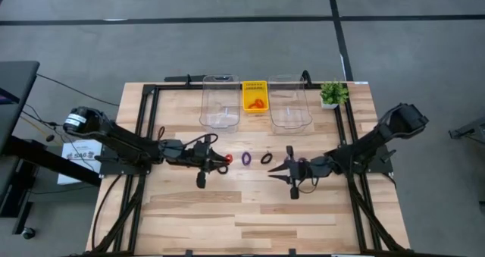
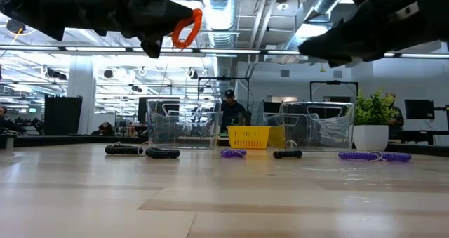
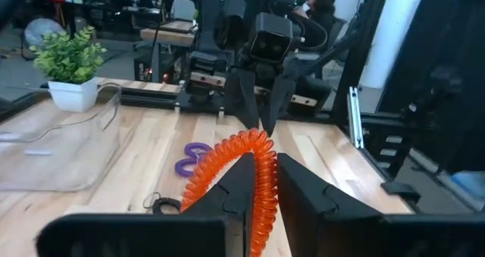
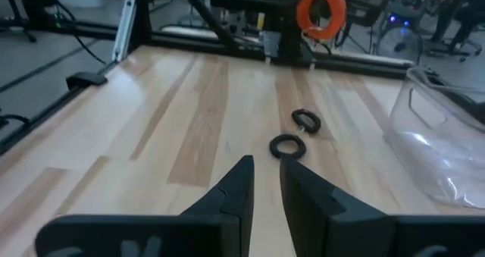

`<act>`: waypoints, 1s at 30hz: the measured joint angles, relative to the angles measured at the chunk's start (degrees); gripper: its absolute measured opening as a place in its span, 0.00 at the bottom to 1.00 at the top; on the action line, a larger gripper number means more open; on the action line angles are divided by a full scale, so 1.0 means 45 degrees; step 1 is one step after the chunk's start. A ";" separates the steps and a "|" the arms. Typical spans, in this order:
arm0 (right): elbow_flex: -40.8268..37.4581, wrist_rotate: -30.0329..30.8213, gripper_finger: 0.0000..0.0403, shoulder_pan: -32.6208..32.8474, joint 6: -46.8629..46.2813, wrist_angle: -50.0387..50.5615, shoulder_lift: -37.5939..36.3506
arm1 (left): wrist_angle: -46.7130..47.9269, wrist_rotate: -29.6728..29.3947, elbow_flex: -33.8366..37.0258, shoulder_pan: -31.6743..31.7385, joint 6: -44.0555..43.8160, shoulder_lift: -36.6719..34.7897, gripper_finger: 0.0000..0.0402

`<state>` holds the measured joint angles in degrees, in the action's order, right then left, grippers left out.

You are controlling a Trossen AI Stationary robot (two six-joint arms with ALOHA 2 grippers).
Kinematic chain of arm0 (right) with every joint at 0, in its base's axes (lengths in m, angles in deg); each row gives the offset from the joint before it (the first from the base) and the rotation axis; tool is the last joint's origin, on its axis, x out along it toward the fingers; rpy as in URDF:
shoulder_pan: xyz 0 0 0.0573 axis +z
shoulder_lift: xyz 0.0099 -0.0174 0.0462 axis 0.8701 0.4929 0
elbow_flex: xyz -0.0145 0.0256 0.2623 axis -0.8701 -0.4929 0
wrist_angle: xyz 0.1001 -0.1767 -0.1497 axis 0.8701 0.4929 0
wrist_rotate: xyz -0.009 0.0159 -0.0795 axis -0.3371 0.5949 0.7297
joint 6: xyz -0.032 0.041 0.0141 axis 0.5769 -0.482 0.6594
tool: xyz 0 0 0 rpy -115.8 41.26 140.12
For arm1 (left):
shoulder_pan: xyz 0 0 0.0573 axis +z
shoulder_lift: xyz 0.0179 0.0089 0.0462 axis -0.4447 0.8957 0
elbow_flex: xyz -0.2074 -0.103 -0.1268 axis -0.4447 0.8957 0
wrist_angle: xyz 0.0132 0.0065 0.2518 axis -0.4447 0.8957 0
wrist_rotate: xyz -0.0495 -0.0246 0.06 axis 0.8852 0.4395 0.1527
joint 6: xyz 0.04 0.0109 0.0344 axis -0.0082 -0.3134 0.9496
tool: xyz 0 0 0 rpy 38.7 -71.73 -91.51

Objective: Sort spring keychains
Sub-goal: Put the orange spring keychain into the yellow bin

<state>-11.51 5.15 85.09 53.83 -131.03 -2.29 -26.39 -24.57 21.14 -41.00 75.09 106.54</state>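
Note:
My left gripper [image 1: 220, 160] is left of the table's middle, raised, and shut on an orange-red spring keychain [image 2: 186, 27]. A purple keychain [image 1: 246, 158] and a black one [image 1: 266, 158] lie flat on the wood between the two grippers. The low view shows more black [image 2: 161, 153] and purple [image 2: 365, 155] keychains lying on the table. My right gripper [image 4: 265, 163] faces the left one from right of the middle, above the table. Its fingers stand a narrow gap apart with nothing between them. My left gripper pinches the orange-red keychain's coil [image 3: 265, 183] between its two fingers. The fingers lie level and point toward the table's right side. The rest of the loop [image 3: 227, 152] arches out past the fingertips. The keychain is lifted clear of the table.
A yellow basket [image 1: 255, 86] with orange-red pieces in it stands at the far edge between two clear bins [image 1: 220, 105] [image 1: 289, 105]. A small potted plant [image 1: 332, 94] is at the far right. The near half of the table is bare wood.

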 joint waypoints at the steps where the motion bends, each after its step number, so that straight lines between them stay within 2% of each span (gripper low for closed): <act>1: 0.0150 -0.0001 0.15 0.0000 0.0003 0.0029 0.0243 | -0.0054 0.0014 -0.0106 -0.0005 0.0211 0.0222 0.12; 10: 0.1490 0.0104 0.15 0.0010 0.0026 0.0089 0.2036 | -0.0302 0.1250 -0.2399 -0.0015 0.1224 0.3155 0.12; 20: 0.1653 0.0104 0.15 0.0442 0.0151 0.0145 0.2055 | -0.0302 0.2417 -0.4337 0.0216 0.1244 0.5575 0.12; 26: 0.1653 0.0109 0.15 0.1028 0.1808 0.0008 0.1996 | -0.0312 0.2666 -0.4511 0.0330 0.1238 0.5851 0.12; 30: 0.1784 0.0125 0.15 0.1300 0.3861 -0.0079 0.1996 | -0.0308 0.2661 -0.4508 0.0330 0.1191 0.5851 0.12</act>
<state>-3.48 5.71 90.94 71.21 -131.39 6.69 -27.78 -12.59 0.85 -39.51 80.44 132.87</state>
